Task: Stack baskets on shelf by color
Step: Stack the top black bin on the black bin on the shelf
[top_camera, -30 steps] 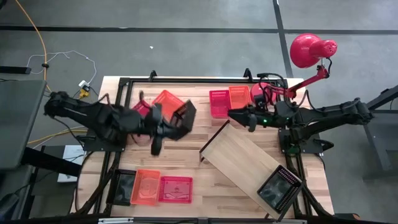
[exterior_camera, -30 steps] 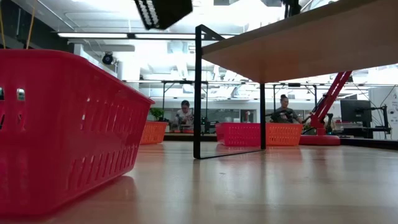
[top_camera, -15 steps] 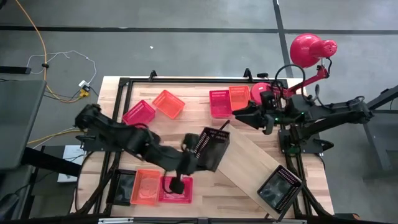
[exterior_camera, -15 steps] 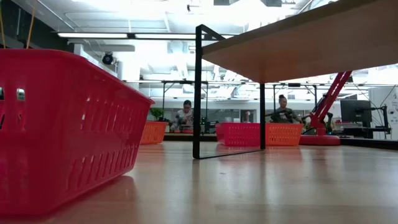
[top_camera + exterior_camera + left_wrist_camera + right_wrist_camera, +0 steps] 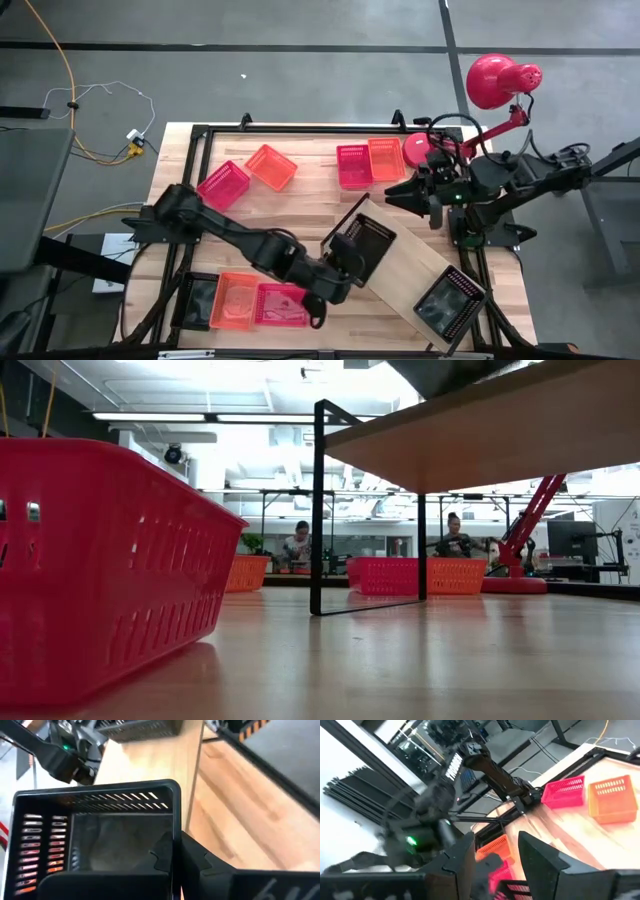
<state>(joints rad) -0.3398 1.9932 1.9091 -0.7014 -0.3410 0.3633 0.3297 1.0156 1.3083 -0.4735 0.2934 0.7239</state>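
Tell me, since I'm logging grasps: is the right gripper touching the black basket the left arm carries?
Apart. The high view shows the right gripper beside the red-and-orange pair, bare tabletop between it and the black basket over the shelf.

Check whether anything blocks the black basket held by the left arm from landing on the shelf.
Nothing visible does. The left end effector holds the black basket over the near end of the shelf, whose board is bare there. Another black basket sits at the shelf's far end, apart.
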